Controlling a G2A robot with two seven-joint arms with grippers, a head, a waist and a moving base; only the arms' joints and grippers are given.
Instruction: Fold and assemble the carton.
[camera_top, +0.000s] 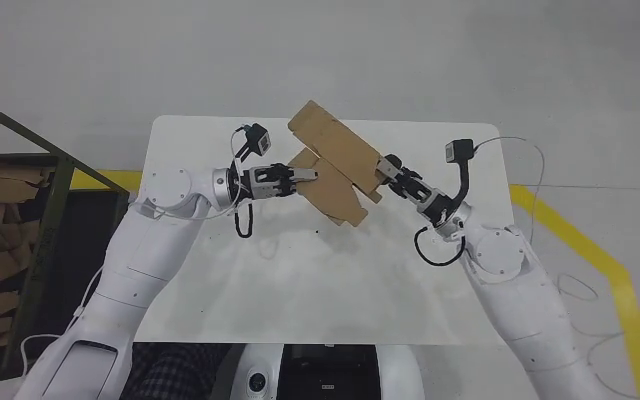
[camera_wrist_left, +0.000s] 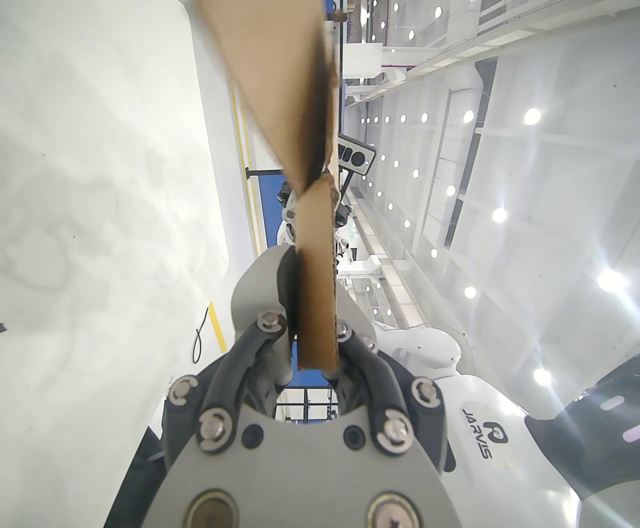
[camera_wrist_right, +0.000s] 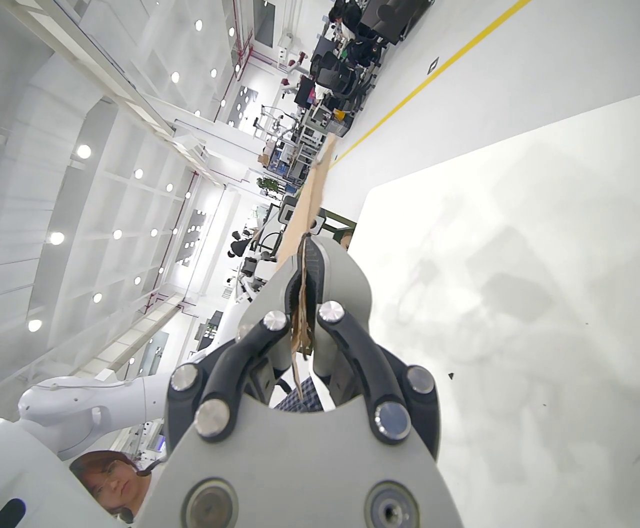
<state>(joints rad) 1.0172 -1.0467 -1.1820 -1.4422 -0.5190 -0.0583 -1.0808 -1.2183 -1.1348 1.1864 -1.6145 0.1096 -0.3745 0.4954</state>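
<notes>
Top view: the flattened brown carton (camera_top: 335, 160) is held tilted above the far middle of the white table (camera_top: 200, 150), between both arms. The left gripper (camera_top: 312, 175) is clenched on a flap at one edge, and the right gripper (camera_top: 382, 170) is clenched on the opposite edge.

Flat brown carton (camera_top: 335, 160) held tilted above table.

White table (camera_top: 300, 290); yellow floor line (camera_top: 585, 247); dark frame (camera_top: 45, 250).
</notes>
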